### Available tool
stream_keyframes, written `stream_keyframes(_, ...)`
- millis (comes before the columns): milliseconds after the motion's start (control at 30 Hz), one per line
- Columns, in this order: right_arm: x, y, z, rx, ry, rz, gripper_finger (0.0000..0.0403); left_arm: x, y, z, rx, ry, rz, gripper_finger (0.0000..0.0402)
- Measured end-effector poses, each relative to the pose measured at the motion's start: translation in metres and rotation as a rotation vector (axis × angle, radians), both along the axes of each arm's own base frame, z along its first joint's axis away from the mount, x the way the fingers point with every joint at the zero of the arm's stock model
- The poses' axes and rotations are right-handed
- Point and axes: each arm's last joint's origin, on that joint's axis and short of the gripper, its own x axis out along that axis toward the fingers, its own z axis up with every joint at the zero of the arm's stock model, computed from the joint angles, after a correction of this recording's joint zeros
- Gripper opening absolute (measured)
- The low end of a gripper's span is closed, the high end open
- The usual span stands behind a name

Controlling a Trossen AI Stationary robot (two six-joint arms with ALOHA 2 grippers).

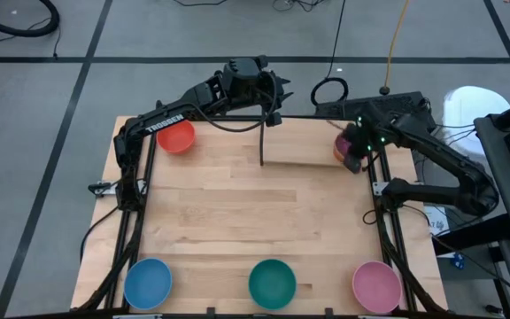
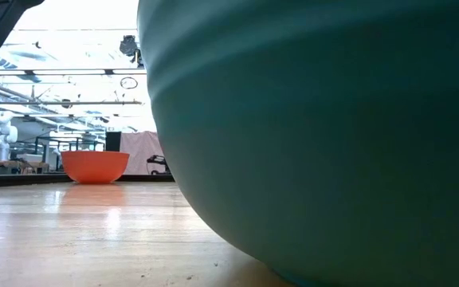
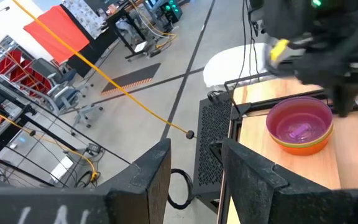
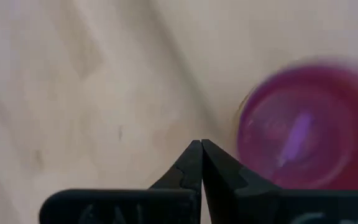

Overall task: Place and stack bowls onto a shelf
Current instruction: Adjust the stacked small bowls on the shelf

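While the purple bowl sits nested in an orange bowl at the surface's far right, the right claw hovers clenched beside it. Far left lies a red-orange bowl; the left claw gapes past the far edge. Blue, teal and pink bowls line the near edge.

Wooden table, red-orange bowl, three larger bowls

Right gripper jaws closed, empty, over wood beside purple bowl.
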Motion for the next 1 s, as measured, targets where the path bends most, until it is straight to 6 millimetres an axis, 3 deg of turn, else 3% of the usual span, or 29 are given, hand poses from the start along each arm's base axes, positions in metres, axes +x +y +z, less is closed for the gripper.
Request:
stream_keyframes(200, -0.003, 0.013, -0.023, 0.098, 0.044, 0.060, 0.0000, 0.000, 0.000, 0.000, 0.004, 0.001, -0.001, 0.0149)
stream_keyframes(433, -0.007, 0.012, -0.051, 0.051, 0.166, -0.010, 0.0000, 0.000, 0.000, 0.000, 0.006, 0.001, -0.001, 0.0149)
stream_keyframes(1000, -0.005, 0.001, -0.049, -0.204, 0.236, -0.093, 0.0000, 0.000, 0.000, 0.000, 0.009, 0.004, -0.003, 0.0149)
